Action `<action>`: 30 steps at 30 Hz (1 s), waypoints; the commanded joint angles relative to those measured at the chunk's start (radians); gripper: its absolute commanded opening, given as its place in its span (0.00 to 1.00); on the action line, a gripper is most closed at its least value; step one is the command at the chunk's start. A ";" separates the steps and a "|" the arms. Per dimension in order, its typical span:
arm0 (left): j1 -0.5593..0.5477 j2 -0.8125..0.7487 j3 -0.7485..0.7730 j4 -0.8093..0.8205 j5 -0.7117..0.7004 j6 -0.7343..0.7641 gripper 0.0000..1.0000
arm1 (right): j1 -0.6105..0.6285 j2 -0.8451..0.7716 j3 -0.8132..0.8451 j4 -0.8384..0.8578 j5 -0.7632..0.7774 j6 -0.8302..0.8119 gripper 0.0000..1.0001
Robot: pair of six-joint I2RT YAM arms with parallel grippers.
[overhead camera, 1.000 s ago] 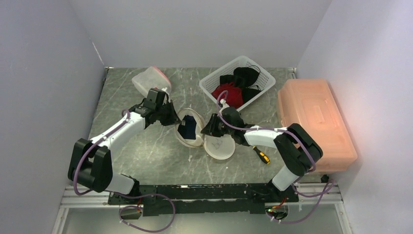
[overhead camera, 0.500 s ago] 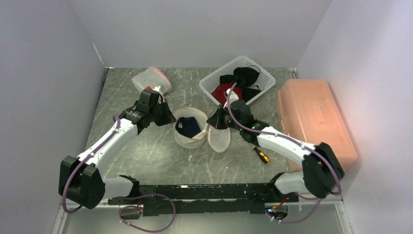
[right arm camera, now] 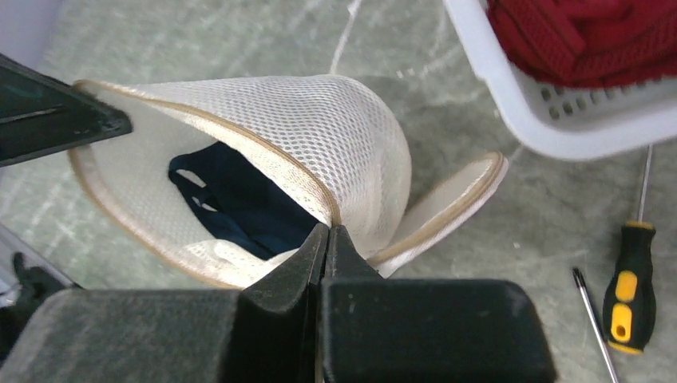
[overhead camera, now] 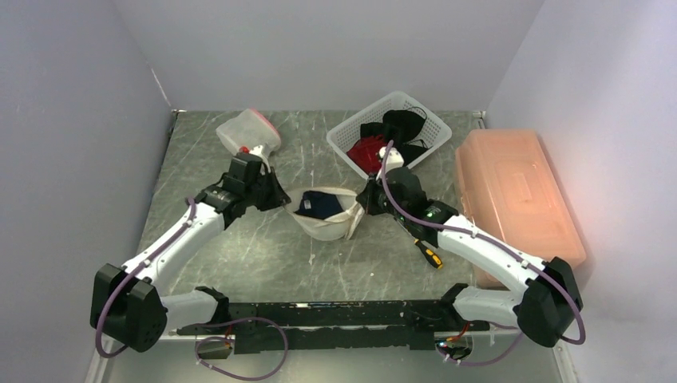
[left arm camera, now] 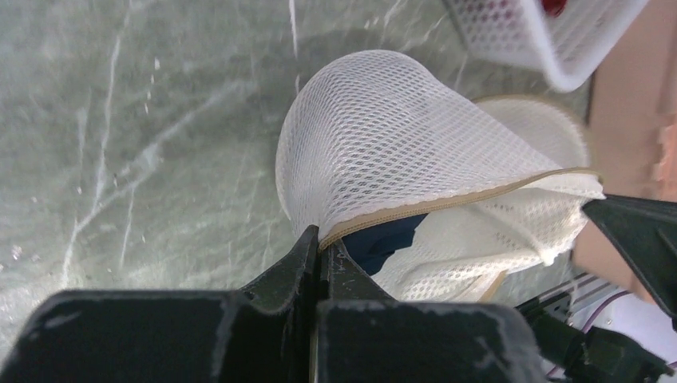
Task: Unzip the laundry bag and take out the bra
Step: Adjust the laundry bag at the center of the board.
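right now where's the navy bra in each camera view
Top external: bra at centre, inside the open laundry bag between the two arms.
Left wrist: bra at bottom centre, a dark sliver under the bag's tan rim.
Right wrist: bra left of centre, lying in the bag's mouth.
Shared landmark: white basket, toward the upper right in every view.

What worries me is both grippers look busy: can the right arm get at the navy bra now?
Probably not yet. The right gripper is shut on the mesh laundry bag, the left gripper on its opposite rim. The navy bra lies uncovered in the open mouth; letting go comes first.
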 commanded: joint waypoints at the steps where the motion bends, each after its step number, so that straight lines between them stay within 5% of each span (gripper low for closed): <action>1: -0.061 -0.003 -0.057 0.057 -0.040 -0.034 0.03 | 0.016 0.003 -0.085 -0.010 0.048 0.004 0.00; 7: -0.185 0.036 -0.081 0.070 -0.128 -0.044 0.03 | 0.063 0.002 -0.132 0.006 0.038 0.022 0.00; 11: -0.209 0.051 -0.083 0.063 -0.128 -0.054 0.03 | 0.100 -0.030 -0.100 -0.050 0.090 0.006 0.39; 13: -0.211 0.042 -0.089 0.063 -0.158 -0.054 0.03 | 0.109 -0.057 -0.080 -0.075 0.114 -0.001 0.50; 23: -0.214 0.014 -0.104 0.039 -0.204 -0.077 0.03 | 0.134 0.008 0.021 0.071 -0.146 0.007 0.51; 30: -0.214 0.046 -0.076 -0.019 -0.242 -0.090 0.03 | 0.179 0.134 0.080 0.142 -0.161 0.011 0.54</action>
